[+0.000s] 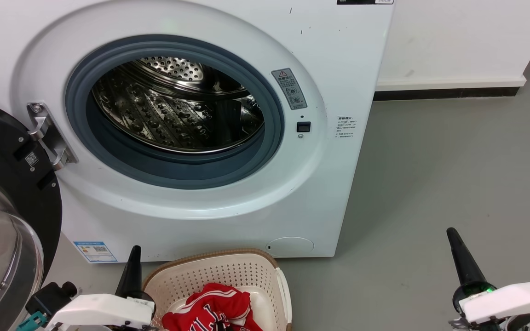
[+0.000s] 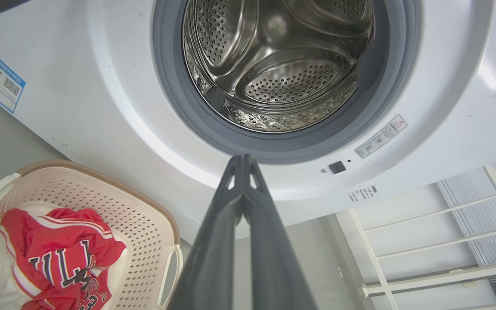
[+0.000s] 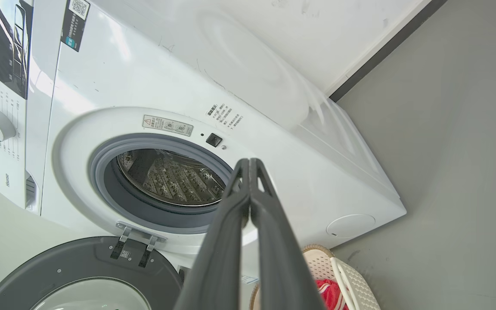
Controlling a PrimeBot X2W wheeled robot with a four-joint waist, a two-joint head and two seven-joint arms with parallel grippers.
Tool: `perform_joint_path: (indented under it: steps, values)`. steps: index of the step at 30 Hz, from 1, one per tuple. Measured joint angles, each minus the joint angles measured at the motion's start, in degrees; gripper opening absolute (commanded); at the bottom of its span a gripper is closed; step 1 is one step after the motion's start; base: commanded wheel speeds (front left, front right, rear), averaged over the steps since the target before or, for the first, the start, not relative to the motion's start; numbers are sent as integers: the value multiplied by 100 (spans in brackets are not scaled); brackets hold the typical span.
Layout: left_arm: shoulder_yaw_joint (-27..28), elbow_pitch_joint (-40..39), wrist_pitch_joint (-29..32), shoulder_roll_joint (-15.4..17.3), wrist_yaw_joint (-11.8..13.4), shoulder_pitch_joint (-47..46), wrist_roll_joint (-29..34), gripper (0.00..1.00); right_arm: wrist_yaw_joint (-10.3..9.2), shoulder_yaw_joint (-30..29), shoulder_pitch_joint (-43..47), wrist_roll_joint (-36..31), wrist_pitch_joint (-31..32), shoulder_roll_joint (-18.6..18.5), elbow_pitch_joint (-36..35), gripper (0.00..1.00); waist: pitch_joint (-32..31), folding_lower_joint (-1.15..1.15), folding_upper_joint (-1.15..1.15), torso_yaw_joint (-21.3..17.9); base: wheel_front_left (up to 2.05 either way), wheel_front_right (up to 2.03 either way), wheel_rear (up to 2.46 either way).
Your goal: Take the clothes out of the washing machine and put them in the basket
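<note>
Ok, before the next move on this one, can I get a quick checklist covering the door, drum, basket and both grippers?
1. Is the door of the washing machine swung wide open? Ok.
2. Is the drum free of clothes? Ok for the steel that is visible; the lowest front part sits behind the grey seal, so cannot tell there.
3. Are the clothes lying inside the basket? Ok.
4. Does the basket stand on the floor in front of the machine, below the porthole? Ok.
5. Is the left gripper shut and holding nothing? Ok.
6. Is the right gripper shut and holding nothing? Ok.
</note>
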Motion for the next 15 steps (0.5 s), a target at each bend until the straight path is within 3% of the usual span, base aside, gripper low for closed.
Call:
perform_joint_path:
  steps: [15]
  values:
    - [100, 112, 201, -2, -100, -185, -954, 0, 0, -41, -222, 964, 40, -9, 253, 0, 18, 0, 0, 9, 0, 0, 0]
